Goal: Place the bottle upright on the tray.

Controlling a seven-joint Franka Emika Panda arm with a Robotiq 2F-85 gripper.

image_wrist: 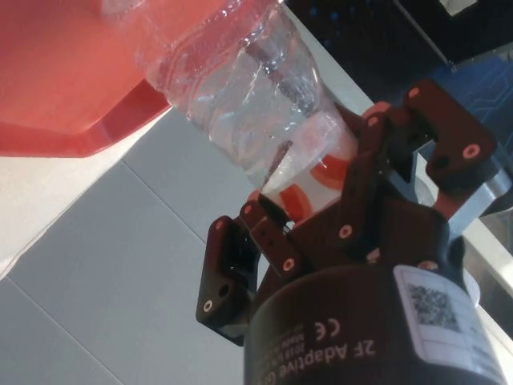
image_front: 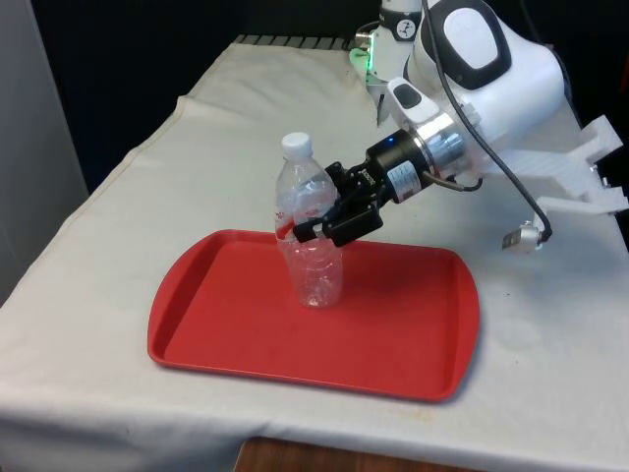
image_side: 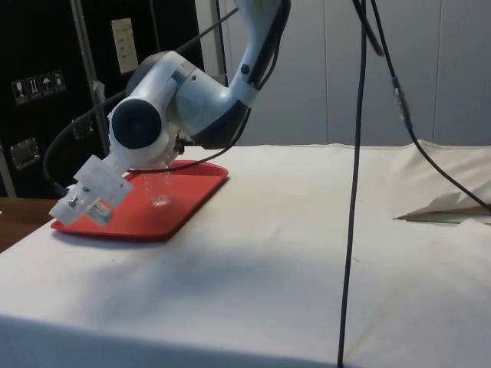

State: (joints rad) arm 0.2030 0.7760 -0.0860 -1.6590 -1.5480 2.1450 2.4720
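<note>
Standing upright on the red tray [image_front: 413,334], the clear plastic bottle [image_front: 309,236] with a white cap [image_front: 296,145] sits toward the tray's far edge, base flat on the red surface. Its labelled middle lies between the jaws of the black gripper [image_front: 319,218], which reaches in from the front view's right and is clenched around it. White cloth [image_front: 118,256] covers the table around the tray.

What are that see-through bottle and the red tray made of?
The bottle looks like thin clear plastic: transparent, with crinkled, ridged walls and a white cap. The tray looks like hard moulded plastic with a smooth, slightly glossy surface and a raised rim.
</note>
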